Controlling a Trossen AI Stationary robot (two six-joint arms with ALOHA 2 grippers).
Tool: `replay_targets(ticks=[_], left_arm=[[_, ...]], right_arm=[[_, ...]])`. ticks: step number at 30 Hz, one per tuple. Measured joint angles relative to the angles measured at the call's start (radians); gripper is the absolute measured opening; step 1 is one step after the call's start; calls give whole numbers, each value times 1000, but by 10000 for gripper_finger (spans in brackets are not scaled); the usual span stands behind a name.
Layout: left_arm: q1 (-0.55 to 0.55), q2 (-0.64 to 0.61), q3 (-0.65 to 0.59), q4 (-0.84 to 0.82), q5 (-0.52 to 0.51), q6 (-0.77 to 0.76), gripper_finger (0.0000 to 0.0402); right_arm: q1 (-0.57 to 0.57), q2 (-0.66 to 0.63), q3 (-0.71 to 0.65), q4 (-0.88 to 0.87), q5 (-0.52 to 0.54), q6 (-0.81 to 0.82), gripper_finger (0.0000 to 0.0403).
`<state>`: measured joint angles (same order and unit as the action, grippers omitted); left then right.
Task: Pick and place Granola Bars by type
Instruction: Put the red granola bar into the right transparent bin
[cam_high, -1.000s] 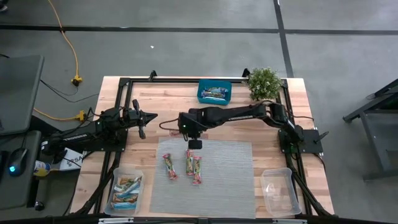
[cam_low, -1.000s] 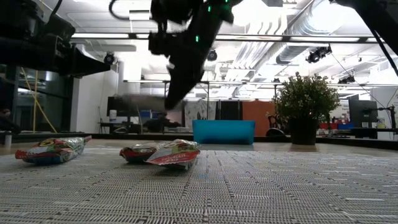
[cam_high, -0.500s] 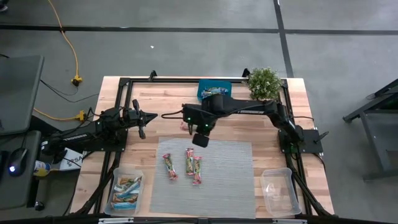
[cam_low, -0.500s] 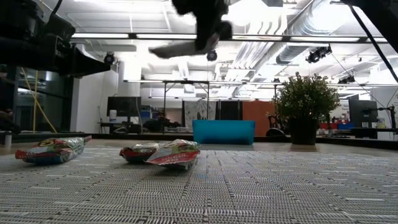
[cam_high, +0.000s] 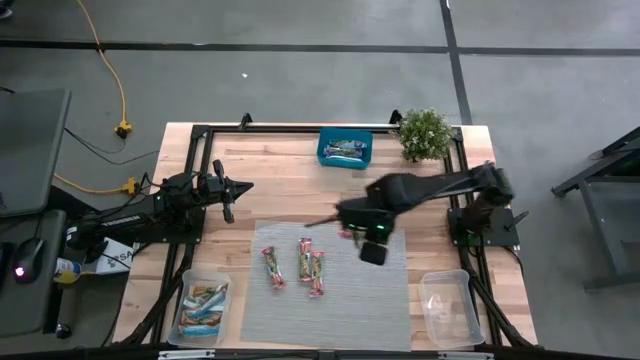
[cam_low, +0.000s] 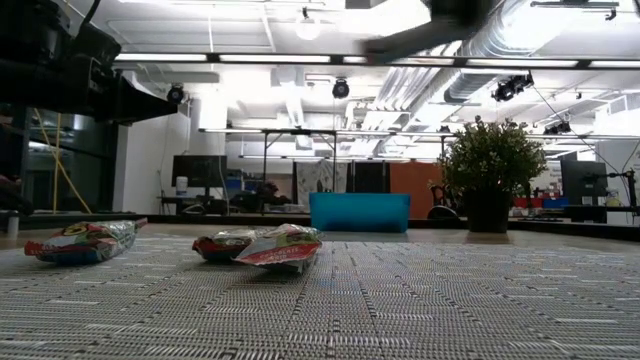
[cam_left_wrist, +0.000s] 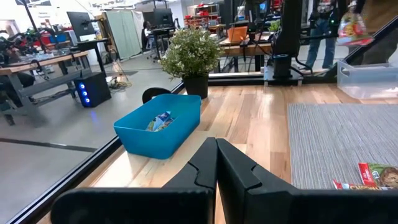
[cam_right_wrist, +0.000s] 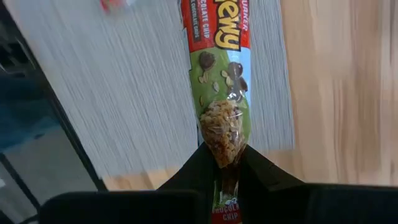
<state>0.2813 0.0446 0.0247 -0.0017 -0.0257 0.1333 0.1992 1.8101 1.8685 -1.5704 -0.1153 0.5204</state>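
- The left gripper (cam_high: 229, 201) waits over bare wood at about ten o'clock from the grey mat (cam_high: 330, 300), its fingers (cam_left_wrist: 214, 165) pressed together on nothing.
- Three red-and-green granola bars (cam_high: 303, 262) lie side by side on the mat's far-left part, well apart from both grippers, at about four o'clock from the left one.
- The right gripper (cam_high: 360, 235) hangs above the mat's far edge, at about two o'clock from those three bars. It pinches one end of a red-and-green bar (cam_right_wrist: 222, 106), which sticks out straight ahead of the fingertips.
- Left clear tub (cam_high: 185, 305): at the table's near-left corner, between eight and nine o'clock from the mat's centre, holding several light-blue wrapped bars (cam_high: 203, 303).
- Teal box (cam_high: 345, 150): at the far edge, twelve o'clock from the mat, beside a potted plant (cam_high: 424, 133); it holds a few wrapped bars, their type unclear.
- Right clear tub (cam_high: 447, 305): at the near-right corner, five o'clock from the right gripper; no bars show in it.
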Motion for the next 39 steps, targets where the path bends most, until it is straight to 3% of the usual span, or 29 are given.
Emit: replay_targets(ticks=[8,17,21,24,39], left_arm=[[0,0,0,0,0,0,1],[0,0,0,0,0,0,1],[0,0,0,0,0,0,1],[0,0,0,0,0,0,1],[0,0,0,0,0,0,1]], right_arm=[[177,-277,-420,-2,-2,281,30],[411,-502,-756,113,-189,604,30],[518,-548,-847,218,-277,716,30],[588,-559,-893,284,-285,781,30],[783,-560,-1070,649,-178,893,30]])
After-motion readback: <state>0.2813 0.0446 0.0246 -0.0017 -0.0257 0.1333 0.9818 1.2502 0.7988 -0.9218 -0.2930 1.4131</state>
